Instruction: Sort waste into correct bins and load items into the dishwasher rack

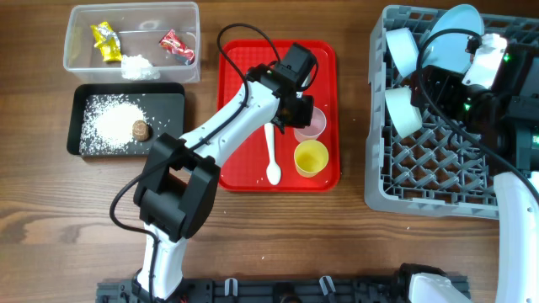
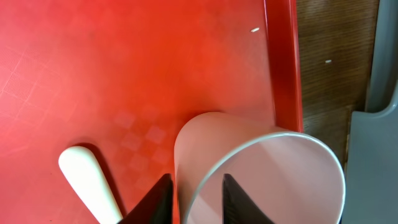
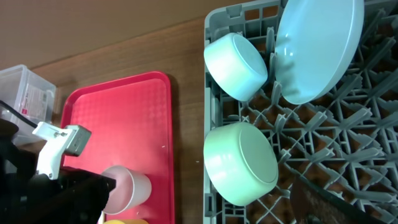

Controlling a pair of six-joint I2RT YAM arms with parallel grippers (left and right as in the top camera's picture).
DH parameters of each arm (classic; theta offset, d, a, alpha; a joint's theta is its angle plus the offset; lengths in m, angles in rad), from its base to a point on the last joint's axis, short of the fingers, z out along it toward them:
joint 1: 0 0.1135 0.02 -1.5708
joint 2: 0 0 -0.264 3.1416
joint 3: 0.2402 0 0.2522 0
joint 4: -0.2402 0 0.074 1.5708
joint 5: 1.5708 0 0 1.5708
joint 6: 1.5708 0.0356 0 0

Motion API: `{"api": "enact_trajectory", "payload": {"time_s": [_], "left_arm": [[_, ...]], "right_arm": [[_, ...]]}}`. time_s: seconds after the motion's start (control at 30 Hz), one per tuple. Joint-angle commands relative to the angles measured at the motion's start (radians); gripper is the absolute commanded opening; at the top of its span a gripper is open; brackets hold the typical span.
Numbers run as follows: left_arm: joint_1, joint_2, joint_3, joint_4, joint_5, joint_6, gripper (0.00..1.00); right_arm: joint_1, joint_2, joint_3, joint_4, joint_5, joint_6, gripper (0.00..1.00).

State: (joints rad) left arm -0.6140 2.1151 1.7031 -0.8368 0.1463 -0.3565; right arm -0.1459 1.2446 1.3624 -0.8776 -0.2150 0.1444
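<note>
Pink cup [image 2: 249, 180]: light, stiff, smooth plastic; pinch the wall at the rim.
Left gripper [image 2: 196, 199]: narrow, seemingly pinching that rim.
Right gripper [image 1: 476, 66]: cannot tell.

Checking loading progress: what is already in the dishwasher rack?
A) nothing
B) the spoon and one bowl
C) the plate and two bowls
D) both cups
C: the plate, the upper bowl and the lower bowl sit in the dishwasher rack.

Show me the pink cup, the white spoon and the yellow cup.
pink cup [image 2: 261, 177], left wrist view, on its inside wall.
white spoon [image 1: 270, 154], overhead view, on the handle.
yellow cup [image 1: 310, 158], overhead view, in its open mouth.
</note>
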Motion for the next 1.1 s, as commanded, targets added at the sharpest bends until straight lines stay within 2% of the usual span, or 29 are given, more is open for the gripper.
{"api": "enact_trajectory", "payload": {"time_s": [0.0, 0.13, 0.27, 0.33, 0.4, 0.47, 0.7, 0.73, 0.93, 1.0, 1.07], "left_arm": [[0.005, 0.005, -0.003, 0.000, -0.025, 0.008, 0.04], [0.019, -0.056, 0.001, -0.001, 0.023, -0.004, 0.04], [0.164, -0.173, 0.014, 0.004, 0.400, -0.003, 0.04], [0.255, -0.189, 0.014, 0.004, 0.621, 0.014, 0.04], [0.316, -0.189, 0.014, 0.011, 0.816, 0.098, 0.04], [0.341, -0.189, 0.014, 0.011, 0.883, 0.145, 0.04], [0.341, -0.189, 0.014, 0.011, 0.920, 0.174, 0.04], [0.341, -0.189, 0.014, 0.011, 0.920, 0.183, 0.04], [0.341, -0.189, 0.014, 0.043, 0.919, 0.192, 0.04], [0.341, -0.188, 0.014, 0.052, 0.919, 0.188, 0.04], [0.341, -0.188, 0.014, 0.064, 0.919, 0.166, 0.04]], "right_arm": [[-0.004, 0.012, -0.005, -0.004, 0.008, -0.010, 0.96], [-0.004, 0.045, -0.029, -0.006, -0.059, -0.010, 0.96], [-0.003, 0.105, -0.029, 0.028, -0.360, -0.010, 0.96], [0.009, 0.146, -0.029, 0.064, -0.498, -0.010, 1.00], [0.032, 0.204, -0.029, 0.111, -0.639, -0.011, 1.00], [0.066, 0.290, -0.029, 0.212, -0.856, -0.015, 1.00], [0.097, 0.555, -0.029, 0.516, -1.315, -0.069, 1.00], [0.097, 0.597, -0.029, 0.529, -1.335, -0.078, 1.00], [0.097, 0.630, -0.029, 0.522, -1.362, -0.172, 0.99], [0.095, 0.617, -0.029, 0.522, -1.337, -0.162, 0.99], [0.078, 0.592, -0.029, 0.560, -1.149, 0.034, 1.00]]}}
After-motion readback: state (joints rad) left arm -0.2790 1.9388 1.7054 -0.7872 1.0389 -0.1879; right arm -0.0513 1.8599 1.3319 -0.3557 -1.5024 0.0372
